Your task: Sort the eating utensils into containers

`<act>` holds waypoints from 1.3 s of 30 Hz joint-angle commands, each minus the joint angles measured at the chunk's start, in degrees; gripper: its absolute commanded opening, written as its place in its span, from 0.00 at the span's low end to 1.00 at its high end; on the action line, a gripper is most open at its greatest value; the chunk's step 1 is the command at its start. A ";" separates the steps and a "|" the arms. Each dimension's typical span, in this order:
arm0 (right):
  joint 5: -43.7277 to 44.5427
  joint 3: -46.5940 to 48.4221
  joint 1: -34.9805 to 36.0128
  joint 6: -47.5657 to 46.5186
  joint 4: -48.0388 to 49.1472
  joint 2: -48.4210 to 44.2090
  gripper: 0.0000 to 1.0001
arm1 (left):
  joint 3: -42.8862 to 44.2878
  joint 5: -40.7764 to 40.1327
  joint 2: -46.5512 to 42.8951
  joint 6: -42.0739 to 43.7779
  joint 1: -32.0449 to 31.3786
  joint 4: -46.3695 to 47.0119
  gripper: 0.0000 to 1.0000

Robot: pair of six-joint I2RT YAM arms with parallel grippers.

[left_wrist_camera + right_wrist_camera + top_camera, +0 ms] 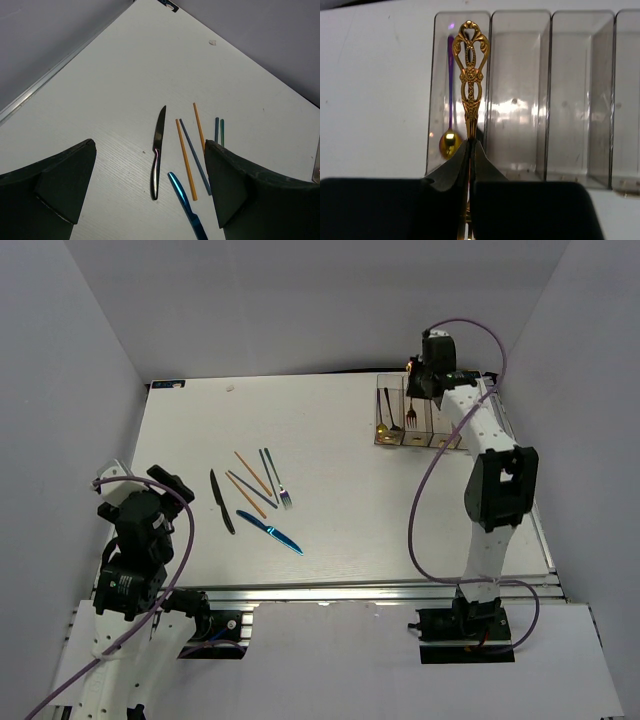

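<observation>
The right fingers (447, 177) are pressed together on a gold utensil (471, 75), gripping it low on its handle. The handle stands up the centre of the right wrist view. It is ornate openwork, with scrolls and a small rosette along its shaft and a looped crown at the top. Its working end is hidden behind the dark fingers.

Behind it sit the containers (550, 100), four clear narrow bins joined side by side across the top of that frame. The gold handle overlaps the right edge of the leftmost bin. In that bin lies a small spoon (450, 142) with a shiny gold bowl and a thin violet handle. In the top view the containers (440, 437) are at the upper right of the white counter (350, 530), with the right arm reaching over them.

The left fingers (65, 175) stand wide apart and hold nothing, low at the left of the top view. Between them, in the left wrist view, the rest of the cutlery lies loose on the counter:
- a glossy black knife (157, 155) with its tip pointing up the frame
- a bright blue knife (185, 202) at its lower right
- two thin orange chopsticks (186, 160) with a blue chopstick (195, 157) between them
- a short teal pair (219, 130) further right

The top view also shows a fork (284, 497) at the right edge of this group.
</observation>
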 commanded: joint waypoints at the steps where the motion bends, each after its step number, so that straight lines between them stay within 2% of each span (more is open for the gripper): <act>1: -4.43 9.52 -1.82 -4.53 -3.12 7.20 0.00 | -0.46 1.12 0.37 0.69 0.04 1.04 0.98; 6: -4.34 25.16 -4.55 -6.12 -6.90 17.57 0.00 | -0.46 1.30 0.29 0.86 -0.31 1.13 0.98; 12: -6.62 21.59 -7.45 -6.03 -3.04 19.09 0.00 | -0.55 1.30 -0.33 0.86 -0.40 1.22 0.98; 13: -6.79 20.72 -7.54 -6.12 -2.87 19.18 0.03 | -0.63 1.39 -0.42 0.86 -0.40 1.39 0.98; 14: -6.19 20.27 -7.72 -6.38 -2.69 19.09 0.23 | -0.55 1.48 -0.33 0.95 -0.31 1.31 0.98; 15: -6.01 20.10 -7.72 -6.29 -2.78 19.09 0.35 | -0.63 1.48 -0.24 0.95 -0.31 1.31 0.98; 17: -6.44 20.18 -7.81 -6.29 -2.86 19.09 0.47 | -0.46 1.48 -0.24 0.95 -0.31 1.22 0.98; 18: -6.62 20.70 -7.81 -6.03 -3.13 19.18 0.59 | -0.55 1.48 -0.24 0.95 -0.31 1.31 0.98; 20: -6.97 22.98 -7.81 -5.86 -4.18 19.00 0.71 | -0.55 1.48 -0.24 0.95 -0.31 1.31 0.98; 21: -7.58 23.86 -7.63 -5.33 -5.40 18.74 0.73 | -0.55 1.48 -0.33 0.95 -0.40 1.31 0.98; 26: -8.82 21.25 -3.25 -4.36 -6.29 12.51 0.74 | -0.55 1.13 -0.50 0.78 -0.31 1.13 0.98; 29: -7.85 11.16 5.26 -4.54 -3.58 5.92 0.74 | -0.37 0.34 -0.51 0.43 -0.31 0.87 0.98; 30: -4.89 5.13 11.03 -4.54 -2.35 2.86 0.74 | -0.46 -0.01 -0.59 0.34 -0.31 0.78 0.98; 32: -4.25 0.69 16.42 -4.19 0.90 1.34 0.74 | -0.46 -0.54 -0.86 0.07 -0.40 0.43 0.98; 33: -2.33 -0.63 20.80 -3.23 1.52 1.33 0.73 | -0.46 -0.63 -0.94 -0.01 -0.31 0.52 0.98; 36: 0.48 -1.53 28.02 -0.50 2.76 4.57 0.70 | -0.37 -0.98 -0.86 -0.19 -0.31 0.34 0.98; 39: 4.17 3.99 33.48 0.38 0.13 10.79 0.67 | -0.37 -0.98 -0.60 -0.19 -0.31 0.25 0.98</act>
